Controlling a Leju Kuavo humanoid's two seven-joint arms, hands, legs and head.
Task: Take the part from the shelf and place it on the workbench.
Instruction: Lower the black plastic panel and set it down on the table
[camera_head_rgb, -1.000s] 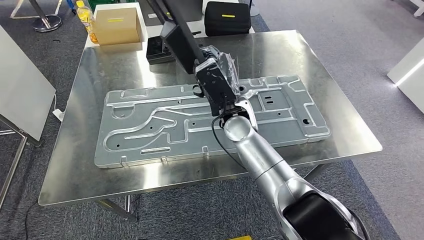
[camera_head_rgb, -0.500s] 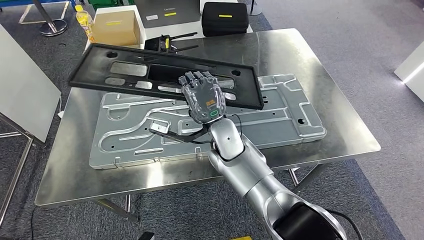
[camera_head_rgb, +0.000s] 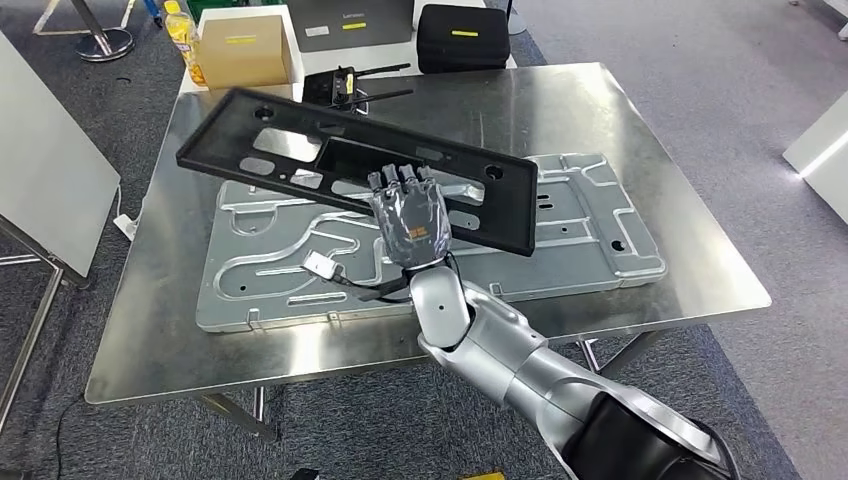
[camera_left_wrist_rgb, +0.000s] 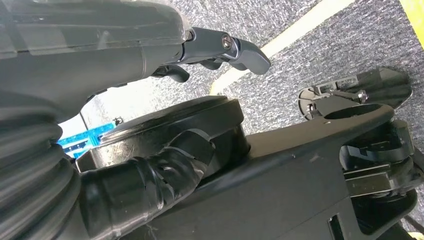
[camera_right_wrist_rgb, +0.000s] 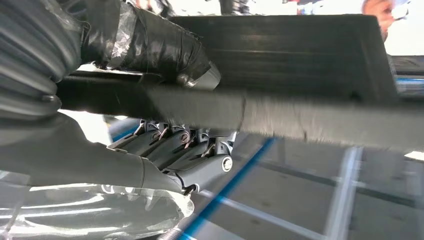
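A stamped metal panel (camera_head_rgb: 430, 245) is laid flat on the surface (camera_head_rgb: 640, 120). Above it, a long frame part (camera_head_rgb: 300, 150) is held tilted by the right hand (camera_head_rgb: 410, 222) (fingers (camera_head_rgb: 400, 180) over its near edge). Behind the surface, a box (camera_head_rgb: 240, 48) is set left and a case (camera_head_rgb: 465, 35) right.

1. A shiny steel tabletop (camera_head_rgb: 640, 180) stands on grey carpet floor (camera_head_rgb: 700, 90).
2. Behind it stand a cardboard box (camera_head_rgb: 243, 48) and a black case (camera_head_rgb: 463, 37).
3. A white panel (camera_head_rgb: 45, 190) stands to the left.
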